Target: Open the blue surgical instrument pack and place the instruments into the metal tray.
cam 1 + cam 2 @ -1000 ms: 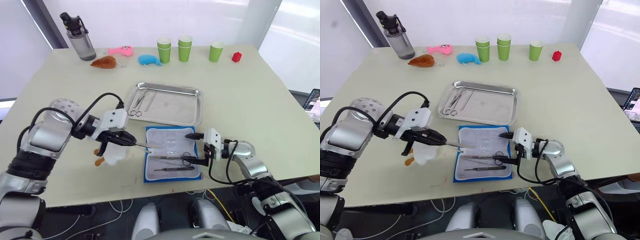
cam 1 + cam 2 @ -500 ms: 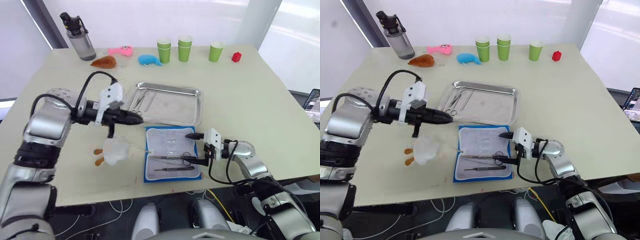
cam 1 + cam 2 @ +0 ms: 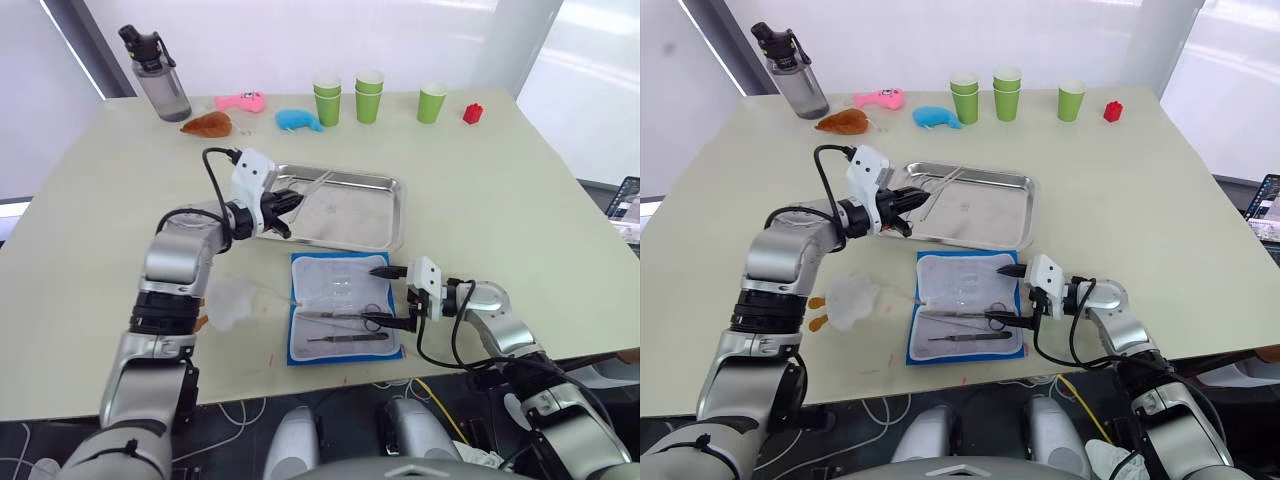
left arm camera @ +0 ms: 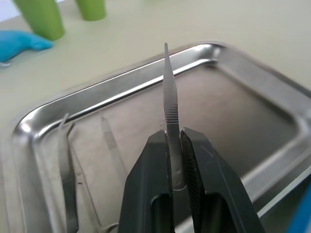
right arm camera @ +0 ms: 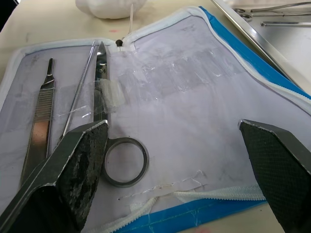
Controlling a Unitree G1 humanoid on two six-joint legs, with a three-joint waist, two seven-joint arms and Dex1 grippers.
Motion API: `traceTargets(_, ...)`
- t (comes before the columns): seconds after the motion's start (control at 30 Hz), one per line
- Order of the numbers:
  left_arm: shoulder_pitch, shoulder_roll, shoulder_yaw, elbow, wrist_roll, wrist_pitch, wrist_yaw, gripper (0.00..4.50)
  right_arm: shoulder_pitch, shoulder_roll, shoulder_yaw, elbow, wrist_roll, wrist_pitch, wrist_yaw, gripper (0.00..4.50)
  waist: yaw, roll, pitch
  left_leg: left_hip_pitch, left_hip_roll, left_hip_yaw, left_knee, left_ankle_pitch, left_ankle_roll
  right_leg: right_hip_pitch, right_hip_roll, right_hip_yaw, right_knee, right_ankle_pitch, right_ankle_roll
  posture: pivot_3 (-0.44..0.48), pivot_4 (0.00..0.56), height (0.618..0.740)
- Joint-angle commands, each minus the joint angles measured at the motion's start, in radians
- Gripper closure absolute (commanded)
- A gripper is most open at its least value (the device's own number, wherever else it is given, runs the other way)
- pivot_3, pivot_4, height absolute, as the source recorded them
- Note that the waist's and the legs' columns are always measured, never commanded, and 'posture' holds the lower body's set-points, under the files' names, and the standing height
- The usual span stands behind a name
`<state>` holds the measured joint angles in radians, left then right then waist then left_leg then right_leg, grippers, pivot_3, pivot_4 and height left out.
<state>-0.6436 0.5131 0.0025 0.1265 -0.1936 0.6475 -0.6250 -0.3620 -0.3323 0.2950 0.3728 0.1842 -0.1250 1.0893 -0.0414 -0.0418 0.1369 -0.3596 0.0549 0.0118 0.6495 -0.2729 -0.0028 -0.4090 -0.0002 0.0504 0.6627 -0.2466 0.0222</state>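
Left claw point(image 4: 176, 145) pinches a slim instrument point(image 4: 170, 97) above the metal tray point(image 4: 252, 73); right claw point(image 5: 180, 160) gapes.

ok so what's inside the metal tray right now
The metal tray holds a few slender silver instruments lying near its left end. The left gripper holds another instrument above them, not yet set down. Exact count unclear; the gripper hides part of that end.

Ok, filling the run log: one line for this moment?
left end effector: shut on tweezers over metal tray | right end effector: open at pack
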Motion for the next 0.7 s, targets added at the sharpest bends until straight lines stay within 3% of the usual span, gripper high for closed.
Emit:
traceTargets(0.03, -0.011, -0.057, 0.016, -0.003, 0.039, -0.030, 0.123, 4.39, 0.066, -0.029, 0.053, 0.122, -0.095, 0.056, -0.019, 0.00, 0.002, 0.000, 0.000, 0.000, 0.000, 0.000, 0.000, 0.000, 0.000, 0.000, 0.000, 0.000, 0.000, 0.000, 0.000, 0.000, 0.150, 0.734)
traceTargets(0.3, -0.029, -0.195, 0.001, 0.029, 0.090, 0.099, 0.325, 4.39, 0.061, -0.025, 0.052, 0.124, -0.095, 0.055, -0.024, 0.00, 0.001, 0.000, 0.000, 0.000, 0.000, -0.001, 0.001, 0.000, 0.000, 0.001, 0.000, 0.000, 0.000, 0.001, 0.000, 0.000, 0.150, 0.734)
traceTargets(0.7, -0.051, -0.267, -0.002, 0.075, 0.105, 0.163, 0.421, 4.39, 0.063, -0.021, 0.054, 0.124, -0.096, 0.052, -0.027, 0.00, 0.000, 0.000, 0.000, 0.000, -0.001, -0.002, 0.001, 0.000, 0.000, 0.001, 0.000, -0.001, 0.000, 0.001, 0.001, 0.000, 0.150, 0.734)
